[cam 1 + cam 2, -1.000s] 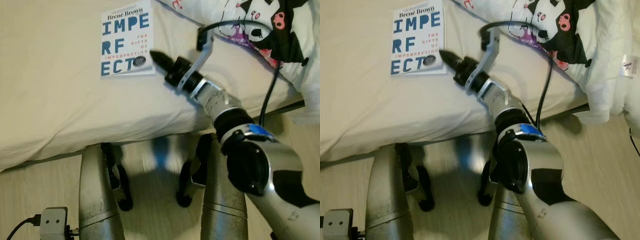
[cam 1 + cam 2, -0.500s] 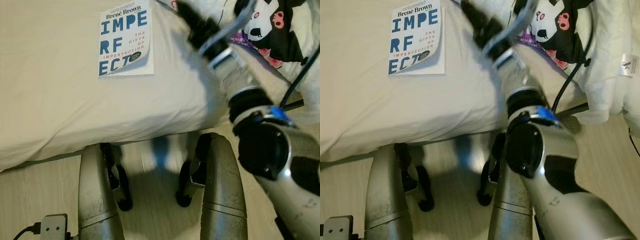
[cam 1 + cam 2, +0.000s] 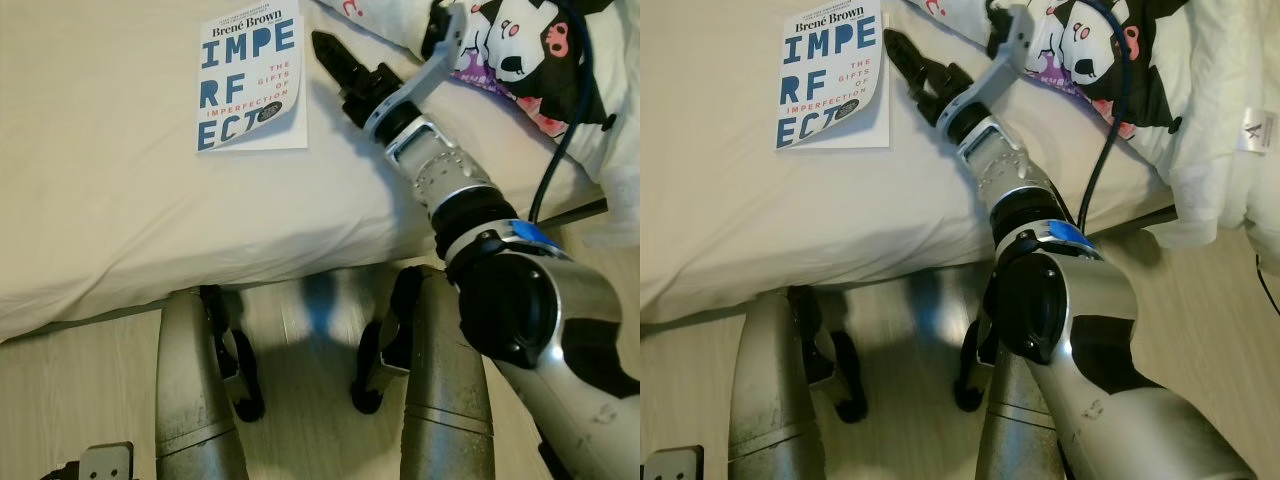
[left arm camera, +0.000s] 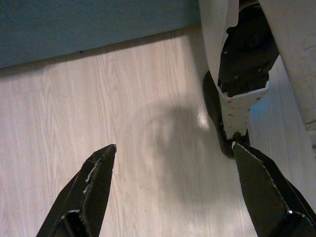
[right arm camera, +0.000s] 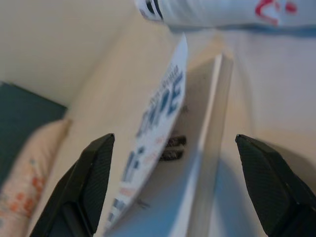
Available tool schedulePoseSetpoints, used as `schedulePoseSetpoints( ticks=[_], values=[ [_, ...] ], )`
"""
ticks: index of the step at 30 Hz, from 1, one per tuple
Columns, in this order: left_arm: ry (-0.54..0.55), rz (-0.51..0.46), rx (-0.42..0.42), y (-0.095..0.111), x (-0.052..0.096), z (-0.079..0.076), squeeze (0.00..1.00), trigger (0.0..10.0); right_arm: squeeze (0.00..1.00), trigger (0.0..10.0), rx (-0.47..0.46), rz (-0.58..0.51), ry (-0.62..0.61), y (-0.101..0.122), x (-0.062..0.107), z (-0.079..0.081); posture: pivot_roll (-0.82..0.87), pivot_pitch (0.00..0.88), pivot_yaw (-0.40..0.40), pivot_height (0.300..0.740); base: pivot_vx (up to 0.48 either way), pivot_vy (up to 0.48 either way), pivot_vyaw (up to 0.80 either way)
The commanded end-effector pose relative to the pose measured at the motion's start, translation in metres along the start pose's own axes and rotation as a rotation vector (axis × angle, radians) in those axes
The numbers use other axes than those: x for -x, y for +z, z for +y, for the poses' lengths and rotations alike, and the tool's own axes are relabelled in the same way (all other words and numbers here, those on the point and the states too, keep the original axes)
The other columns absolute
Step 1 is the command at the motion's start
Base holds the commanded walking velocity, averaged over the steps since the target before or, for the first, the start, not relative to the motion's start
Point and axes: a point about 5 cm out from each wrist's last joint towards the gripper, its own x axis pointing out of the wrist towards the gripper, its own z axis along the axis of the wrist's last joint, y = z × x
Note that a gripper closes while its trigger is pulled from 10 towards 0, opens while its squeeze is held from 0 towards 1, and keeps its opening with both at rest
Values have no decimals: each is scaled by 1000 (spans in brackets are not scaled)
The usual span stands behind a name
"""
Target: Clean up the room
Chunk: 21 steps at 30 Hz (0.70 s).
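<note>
While the left gripper (image 4: 173,197) hangs wide open over the floor (image 4: 98,108), the right gripper (image 3: 335,55) reaches wide open toward the book (image 3: 250,85) on the bed (image 3: 100,200), just ahead. Next, I think, it must slide its fingers around the book's edge.

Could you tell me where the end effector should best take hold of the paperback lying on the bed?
Probably its long right edge: the book lies flat on the bed with its front cover curled up there, so the open right end effector, already beside that edge, could slide one finger under the block and pinch from the right.
</note>
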Motion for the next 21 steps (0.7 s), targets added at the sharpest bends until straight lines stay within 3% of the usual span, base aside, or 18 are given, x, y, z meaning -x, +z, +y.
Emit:
schedulePoseSetpoints(
  ticks=[1, 2, 6, 8, 10, 11, 13, 20, 21],
  values=[
    [-56, 66, -2, -15, 16, -8, 0, 10000, 1000, 10000, 63, 86, -69, -14, -2, 0, 113, 624, 39, 483, 0, 0, 0],
    [-55, 67, -5, -15, 17, -6, 0, 10000, 0, 10000, 108, 125, -98, -17, -3, 1, 116, 629, 40, 483, 0, 0, 0],
    [-55, 67, -8, -15, 20, -5, 0, 10000, 0, 10000, 136, 168, -123, -21, -3, 1, 119, 633, 43, 483, 0, 0, 0],
    [-56, 64, -11, -13, 23, -4, 0, 10000, 0, 10000, 106, 175, -98, -23, -5, 4, 126, 639, 45, 483, 0, 0, 0],
    [-56, 63, -12, -13, 25, -3, 0, 10000, 0, 10000, 66, 161, -55, -23, -6, 9, 133, 645, 47, 483, 0, 0, 0],
    [-58, 62, -16, -12, 29, -2, 0, 10000, 0, 10000, -48, 107, 51, -19, -9, 18, 142, 655, 50, 483, 0, 0, 0],
    [-56, 65, -18, -12, 33, -1, 0, 10000, 0, 10000, -95, 89, 103, -19, -10, 22, 145, 663, 50, 483, 0, 0, 0],
    [-55, 78, -21, -13, 42, 2, 0, 10000, 0, 10000, -143, 105, 74, -24, -9, 20, 150, 681, 54, 483, 0, 0, 0],
    [-53, 85, -21, -14, 48, 3, 0, 10000, 0, 10000, -136, 148, 17, -33, -7, 16, 157, 708, 53, 483, 0, 0, 0]
  ],
)
